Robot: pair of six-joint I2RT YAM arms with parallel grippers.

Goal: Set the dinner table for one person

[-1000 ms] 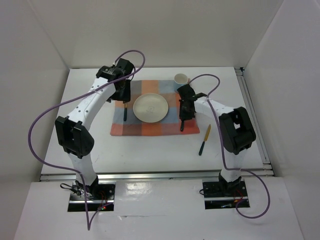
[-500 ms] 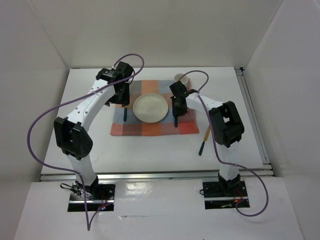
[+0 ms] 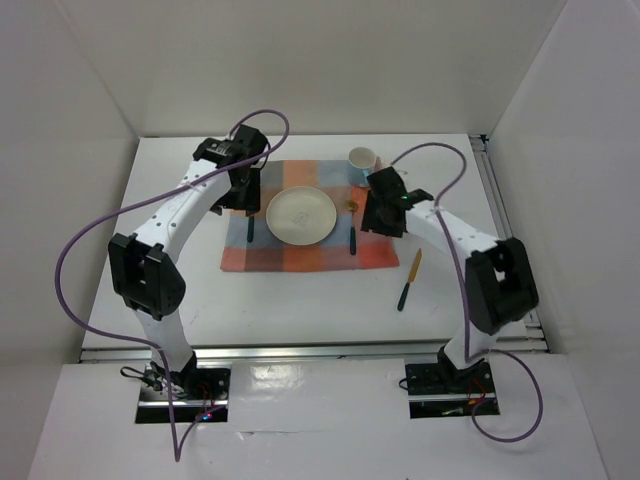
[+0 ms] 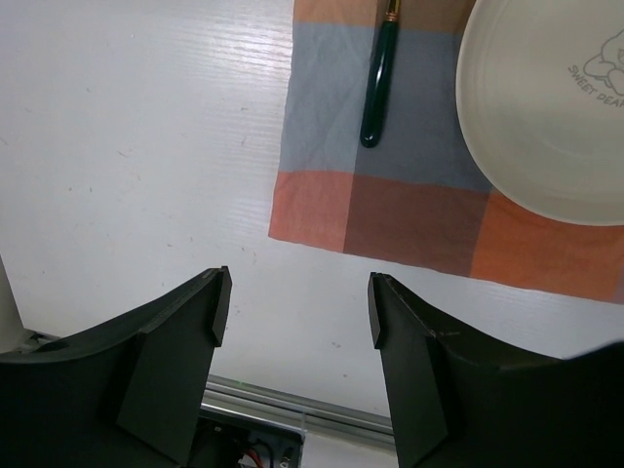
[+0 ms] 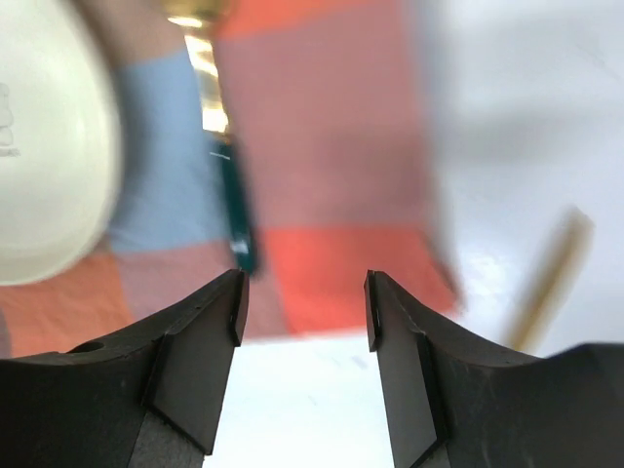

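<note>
Top view: matte-white bench [image 3: 300,310] bears orange-blue-grey checked cloth [image 3: 300,258] with cream round plate [image 3: 301,215], left green-handled utensil [image 3: 250,228], right green-handled utensil [image 3: 352,240], white cup [image 3: 361,158] at far right, gold-and-dark knife [image 3: 409,280] off the cloth on bare bench to the right; left wrist: left hand [image 4: 297,302] spread, empty; right wrist: right hand [image 5: 302,302] spread, empty; mostly set, I judge, knife left to place.

White tube-link left arm [image 3: 185,203] & right arm [image 3: 450,228], black joint housings, purple cable [image 3: 262,111] looping off each. Black wedge-fingered left gripper [image 4: 297,292], right gripper [image 5: 304,292] same. Black base plates [image 3: 182,386] w/ red wires.
</note>
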